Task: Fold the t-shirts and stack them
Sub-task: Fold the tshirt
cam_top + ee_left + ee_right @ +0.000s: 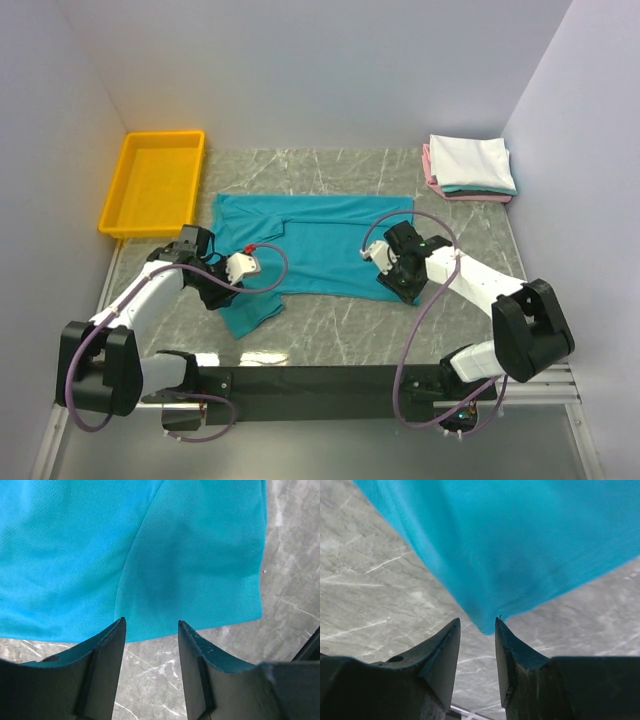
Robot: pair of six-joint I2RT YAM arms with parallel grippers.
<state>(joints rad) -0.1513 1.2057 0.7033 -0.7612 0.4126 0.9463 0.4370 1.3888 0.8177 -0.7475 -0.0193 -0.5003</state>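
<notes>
Left end effector [150, 623], dark wedge-tipped, at fine-mesh teal t-shirt [75, 545] shoulder

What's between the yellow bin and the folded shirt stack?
Between yellow bin and folded stack: only bare tabletop, seen in the top view. The spread teal t-shirt lies nearer, off that line.

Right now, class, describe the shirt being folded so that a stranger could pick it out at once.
Start at the grey marble table. In its middle, between the yellow bin on the left and the folded stack at the far right, lies the teal t-shirt. It alone is spread out, not folded small.
</notes>
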